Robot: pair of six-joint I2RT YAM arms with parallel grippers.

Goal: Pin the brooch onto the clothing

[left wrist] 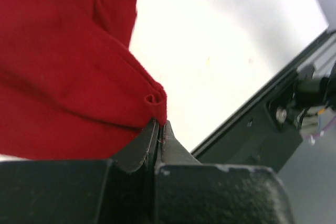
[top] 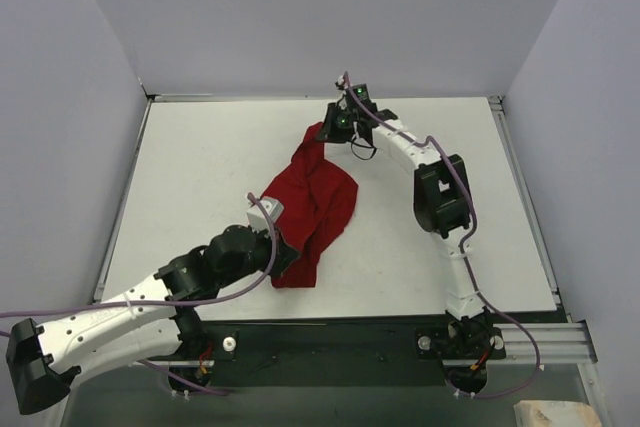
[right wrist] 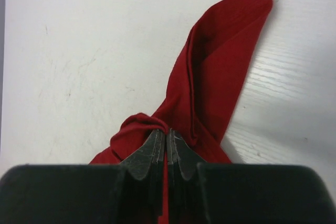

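Shirt (top: 312, 209) first: it is red and lies in a crumpled strip in the middle of the white worktop (top: 190, 177), running from near to far.

At the near end, the left tool (left wrist: 159, 125) is squeezed tight. It has a small fold of the shirt's edge pinched right at its tips. Only a little cloth is in there.

In the middle, the shirt is bunched and folded over itself. No flat part shows.

At the far end, the right tool (right wrist: 167, 134) is squeezed tight too. It has a rolled bunch of cloth between its tips. A pointed flap of shirt lies on the worktop beyond it.

The brooch is not in any view. It may be under the shirt, or somewhere the cameras miss. I cannot tell.

What could go wrong? I think the near pinch is thin, so a hard pull could make the cloth slip out, and the shirt would flop in a heap. Both tools are busy, so none is free to pick up the brooch. If the brooch is under the shirt, dragging the cloth could push it about. With the shirt this crumpled, a pin could go through two layers at once.
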